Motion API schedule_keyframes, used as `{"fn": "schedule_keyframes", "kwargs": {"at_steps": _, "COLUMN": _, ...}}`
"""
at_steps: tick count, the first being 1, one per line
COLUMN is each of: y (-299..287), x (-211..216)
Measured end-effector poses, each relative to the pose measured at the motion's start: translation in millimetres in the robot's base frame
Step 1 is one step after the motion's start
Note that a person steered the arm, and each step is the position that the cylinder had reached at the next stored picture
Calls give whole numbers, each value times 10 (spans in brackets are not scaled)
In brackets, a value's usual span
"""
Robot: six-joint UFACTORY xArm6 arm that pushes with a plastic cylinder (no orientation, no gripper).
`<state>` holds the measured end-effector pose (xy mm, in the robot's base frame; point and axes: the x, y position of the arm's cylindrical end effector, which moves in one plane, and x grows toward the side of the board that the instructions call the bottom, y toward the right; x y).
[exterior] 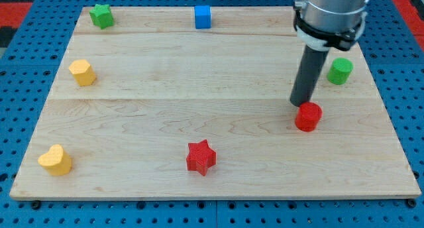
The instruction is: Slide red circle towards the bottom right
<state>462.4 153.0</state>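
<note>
My tip (302,105) down on bench (199,122), just above-left of red circle (308,116), touching or nearly so. No hand on this arm, only rod, so no hand state to tell. Red circle sits right of bench centre. Green cylinder (340,71) near, toward view's upper right. Red star (201,157) well apart, view's bottom centre.

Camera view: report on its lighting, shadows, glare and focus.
Camera view: even, soft lighting, no glare on the wooden board; blocks cast only faint shadows; red circle and red star look sharp; my tip sits just above-left of the red circle, the rod's mount cropped at the view's top.
</note>
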Motion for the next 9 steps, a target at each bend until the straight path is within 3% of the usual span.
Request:
{"fn": "schedule_keyframes", "kwargs": {"at_steps": 2, "y": 112, "x": 468}}
{"fn": "schedule_keyframes", "kwargs": {"at_steps": 4, "y": -224, "x": 521}}
{"fn": "schedule_keyframes", "kwargs": {"at_steps": 9, "y": -12, "x": 911}}
